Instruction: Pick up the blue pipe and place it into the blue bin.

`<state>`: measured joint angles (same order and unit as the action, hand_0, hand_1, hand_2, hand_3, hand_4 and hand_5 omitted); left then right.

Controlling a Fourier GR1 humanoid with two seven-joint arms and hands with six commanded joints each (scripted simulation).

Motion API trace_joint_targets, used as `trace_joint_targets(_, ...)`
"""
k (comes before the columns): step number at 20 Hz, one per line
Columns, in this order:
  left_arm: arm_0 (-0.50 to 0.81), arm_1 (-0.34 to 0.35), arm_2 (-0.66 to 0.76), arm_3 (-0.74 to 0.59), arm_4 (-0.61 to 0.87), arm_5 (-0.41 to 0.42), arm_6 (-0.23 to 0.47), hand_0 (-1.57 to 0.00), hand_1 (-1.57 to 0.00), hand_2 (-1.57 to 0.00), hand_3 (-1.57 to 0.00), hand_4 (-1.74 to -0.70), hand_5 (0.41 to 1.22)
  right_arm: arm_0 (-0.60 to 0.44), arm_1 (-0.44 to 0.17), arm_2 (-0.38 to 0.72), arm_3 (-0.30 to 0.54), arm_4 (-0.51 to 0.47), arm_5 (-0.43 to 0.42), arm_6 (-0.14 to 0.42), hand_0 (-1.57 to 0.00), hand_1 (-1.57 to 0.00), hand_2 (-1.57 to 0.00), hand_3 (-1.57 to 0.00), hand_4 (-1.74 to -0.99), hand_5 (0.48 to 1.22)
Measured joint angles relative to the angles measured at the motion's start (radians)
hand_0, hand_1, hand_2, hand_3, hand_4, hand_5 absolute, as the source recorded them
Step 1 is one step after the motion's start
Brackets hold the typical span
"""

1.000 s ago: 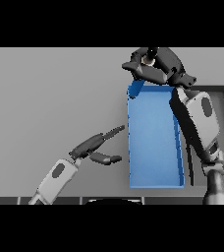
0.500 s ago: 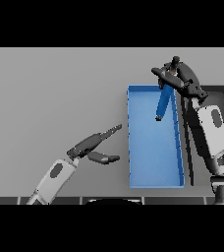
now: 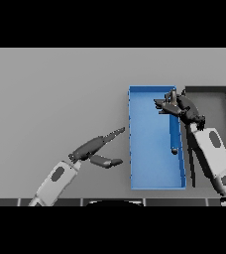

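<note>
Table [image 3: 50,94], grey and wide, fills the head view, and over its lower left part comes the white and grey left arm with its dark left hand [image 3: 92,147] stretched toward the upper right. That hand's fingers are straight and pointing at the bin's near wall without touching it, the thumb held apart below them, and it holds nothing. Just to the right lies the blue bin [image 3: 149,149], a long rectangular tray with its long side running away from the robot. Inside the bin, along its right wall, lies the blue pipe [image 3: 174,134], a slim dark-blue rod running lengthwise, its lower end near the middle of that wall and its upper end up under the right hand. The right hand [image 3: 178,108] hangs over the bin's upper right corner, its fingers spread loosely above the pipe's top end; whether they touch the pipe cannot be told. Beside the blue bin on the right, touching or nearly so, sits a dark grey bin [image 3: 224,94], partly covered by the right arm.
</note>
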<state>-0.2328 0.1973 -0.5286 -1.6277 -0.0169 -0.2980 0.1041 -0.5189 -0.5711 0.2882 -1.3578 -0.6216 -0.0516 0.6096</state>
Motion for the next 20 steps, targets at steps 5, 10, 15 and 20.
trace_joint_targets(5, -0.002, 0.009, 0.007, 0.004, 0.009, -0.011, -0.004, 0.00, 0.00, 0.00, 0.00, -0.83, 0.476, -0.037, -0.095, 0.234, 0.084, -0.242, -0.141, 0.000, -0.75, -0.71, -0.68, -0.41, -1.344, 1.172)
trace_joint_targets(10, 0.012, 0.010, 0.000, -0.017, 0.004, -0.001, 0.002, 0.00, 0.00, 0.00, 0.00, -0.83, 0.477, -0.122, -0.182, 0.397, 0.086, -0.290, -0.094, 0.000, -0.25, -0.23, -0.22, -0.13, -1.204, 1.002)
trace_joint_targets(15, 0.008, 0.002, -0.001, -0.009, 0.005, 0.002, 0.012, 0.00, 0.00, 0.00, 0.00, -0.83, 0.471, -0.147, -0.224, 0.462, 0.048, -0.228, -0.055, -0.001, -0.10, -0.08, -0.07, -0.04, -1.188, 0.861)
trace_joint_targets(20, 0.011, 0.009, 0.000, -0.014, 0.004, 0.001, 0.007, 0.00, 0.00, 0.00, 0.00, -0.83, 0.471, -0.141, -0.220, 0.474, 0.060, -0.202, -0.067, -0.009, -0.03, -0.02, -0.02, -0.01, -1.182, 0.789)
